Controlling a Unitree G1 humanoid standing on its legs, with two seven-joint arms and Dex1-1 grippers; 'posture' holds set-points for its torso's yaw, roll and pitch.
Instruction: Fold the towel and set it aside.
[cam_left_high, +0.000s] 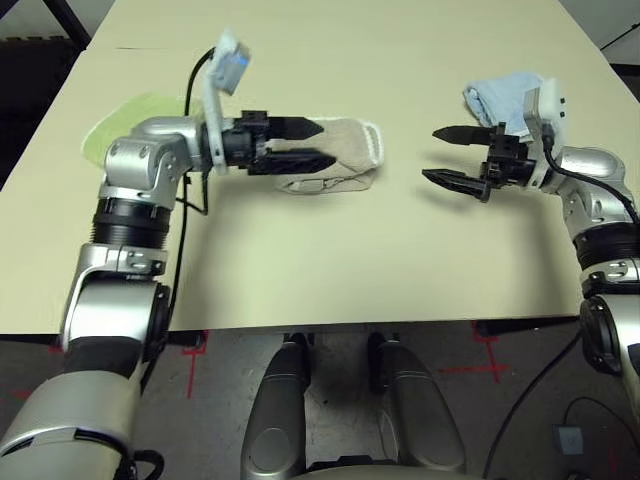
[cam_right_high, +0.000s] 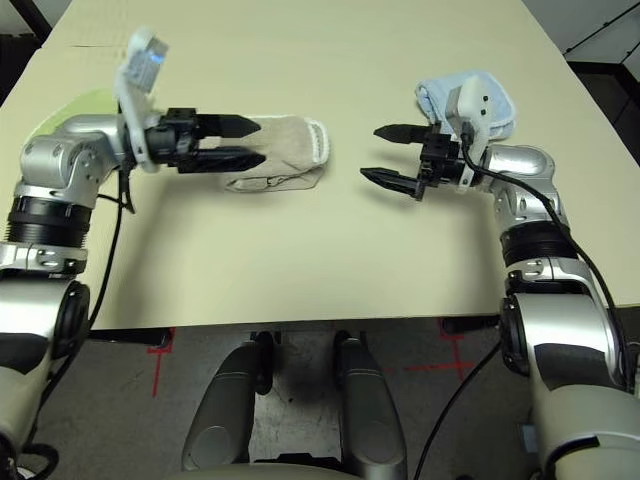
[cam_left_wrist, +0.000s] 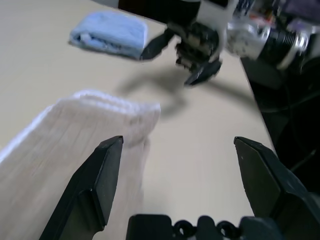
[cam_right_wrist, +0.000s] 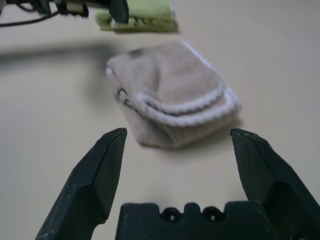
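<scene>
The left gripper (cam_left_high: 318, 143) hides part of the towel (cam_left_high: 350, 150). The green towel (cam_left_high: 125, 125) sits mostly behind the left arm. The towel's dark letters are too small to read.

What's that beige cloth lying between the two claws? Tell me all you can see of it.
It is a towel of beige terry cloth with white stitched edging and some dark lettering near one corner. It lies folded into a small, thick, slightly lumpy bundle on the table. The open left gripper hovers over its left part; I cannot tell whether they touch. The right gripper, also open, is well clear of it.
</scene>
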